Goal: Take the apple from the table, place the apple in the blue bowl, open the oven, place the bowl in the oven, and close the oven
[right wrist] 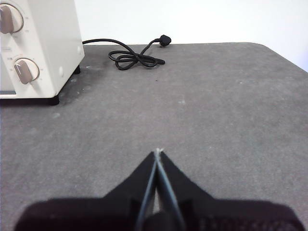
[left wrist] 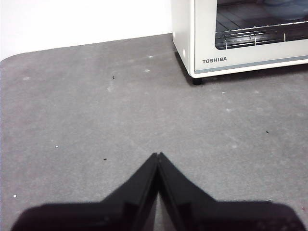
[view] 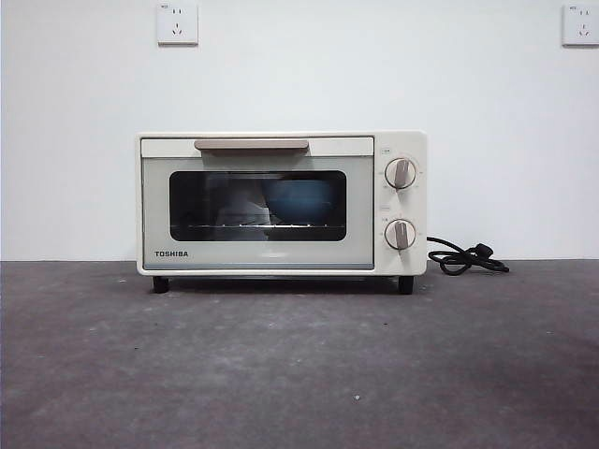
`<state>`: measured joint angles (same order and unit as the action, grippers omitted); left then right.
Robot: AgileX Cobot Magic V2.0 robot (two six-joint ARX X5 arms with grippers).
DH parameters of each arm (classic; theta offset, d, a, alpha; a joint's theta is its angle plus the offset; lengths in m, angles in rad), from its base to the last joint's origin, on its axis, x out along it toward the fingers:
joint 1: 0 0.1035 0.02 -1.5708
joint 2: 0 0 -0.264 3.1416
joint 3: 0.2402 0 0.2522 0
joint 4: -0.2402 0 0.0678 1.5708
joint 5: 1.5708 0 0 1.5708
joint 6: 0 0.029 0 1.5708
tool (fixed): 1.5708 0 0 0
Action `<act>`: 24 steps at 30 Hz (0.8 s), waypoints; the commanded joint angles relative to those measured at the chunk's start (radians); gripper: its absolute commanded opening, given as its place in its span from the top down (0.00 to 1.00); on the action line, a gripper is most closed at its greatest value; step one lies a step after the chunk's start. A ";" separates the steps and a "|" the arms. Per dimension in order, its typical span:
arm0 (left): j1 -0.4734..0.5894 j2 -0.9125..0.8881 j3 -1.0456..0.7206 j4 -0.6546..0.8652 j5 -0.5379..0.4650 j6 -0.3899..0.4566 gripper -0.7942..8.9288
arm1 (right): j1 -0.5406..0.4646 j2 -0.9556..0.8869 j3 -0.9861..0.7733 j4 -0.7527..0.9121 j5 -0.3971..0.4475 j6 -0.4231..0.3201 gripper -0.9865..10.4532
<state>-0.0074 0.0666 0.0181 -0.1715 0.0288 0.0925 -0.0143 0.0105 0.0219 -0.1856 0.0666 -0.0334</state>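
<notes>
Oven [view: 281, 203] door closed, bowl [view: 299, 198] inside on rack. Left tool [left wrist: 158, 155] pinched empty over counter [left wrist: 96, 120]; right tool [right wrist: 157, 152] same.

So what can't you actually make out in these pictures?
- The apple: not visible. In the front view only the blue bowl shows, dimly, through the oven door's dark, reflective glass, so its contents are hidden.
- Knob markings: too small to read.
- Left wrist view: the picture's edge cuts off most of the oven.
- Cord: where it joins the oven is hidden behind it.
- Both arms: only the left pincer and right pincer show.
</notes>
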 commanded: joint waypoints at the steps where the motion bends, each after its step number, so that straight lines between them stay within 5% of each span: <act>1: 0.001 0.001 -0.010 0.005 0.001 -0.008 0.92 | 0.001 -0.002 -0.008 0.003 -0.002 0.011 0.91; 24: 0.001 0.001 -0.010 0.005 0.001 -0.008 0.92 | 0.001 -0.002 -0.008 0.003 -0.002 0.011 0.91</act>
<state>-0.0074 0.0666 0.0181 -0.1715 0.0288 0.0925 -0.0143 0.0105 0.0219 -0.1856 0.0666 -0.0334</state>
